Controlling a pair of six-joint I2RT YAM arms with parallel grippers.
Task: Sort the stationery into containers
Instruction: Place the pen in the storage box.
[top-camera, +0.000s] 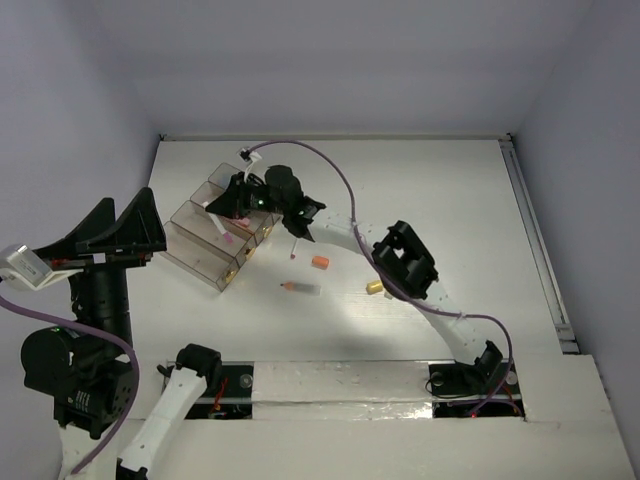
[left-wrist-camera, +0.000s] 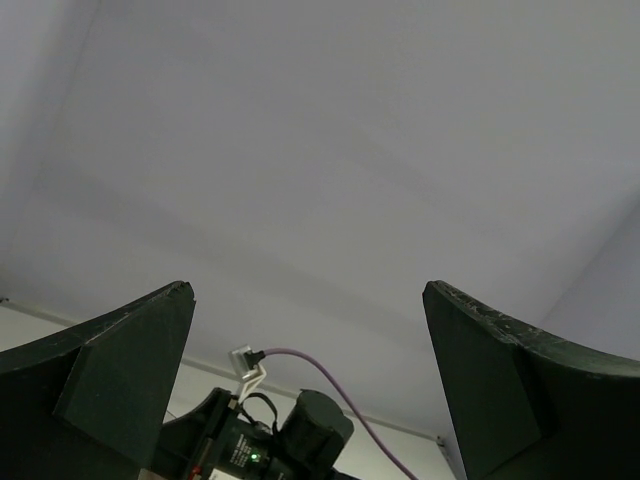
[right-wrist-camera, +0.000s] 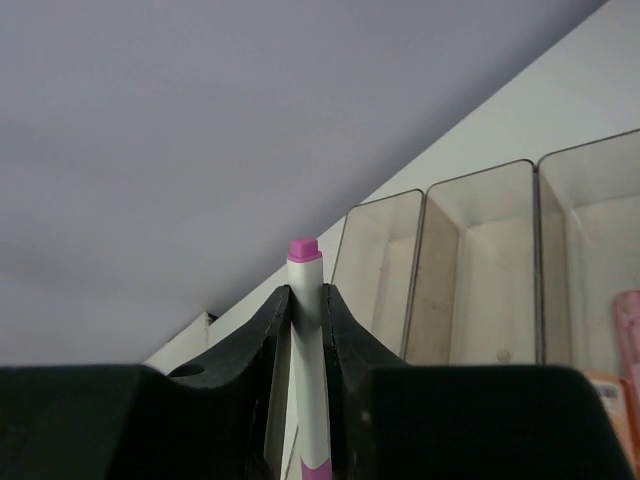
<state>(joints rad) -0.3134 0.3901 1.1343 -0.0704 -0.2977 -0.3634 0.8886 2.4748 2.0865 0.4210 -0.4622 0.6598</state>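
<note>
Held pen: a thin round pen with a smooth white body and a magenta cap that has a squared top. It stands between the two fingers and passes beyond their tips.
Right end effector: the right end effector is closed on the pen. Its fingers are matt black plastic and curve in toward the tips. In the top view it reaches over the far part of the row of boxes.
Containers: the containers are long, narrow rectangular boxes of clear smoky plastic with thin walls and rounded corners. They touch side by side in a slanted row at the far left of the bench. Three of them show in the right wrist view.
Inside the containers: a pink piece and an orange piece show at the right edge of the wrist view. I cannot tell their shapes.
Loose stationery: a stubby orange stick, a stubby yellow stick and a second pen with a red tip lie on the bench, right of the containers and apart from each other.
Left end effector: the left end effector is raised at the left side. Its broad, dark, wedge-shaped fingers are spread wide and hold nothing.
Bench: the bench is flat, white and matt.
</note>
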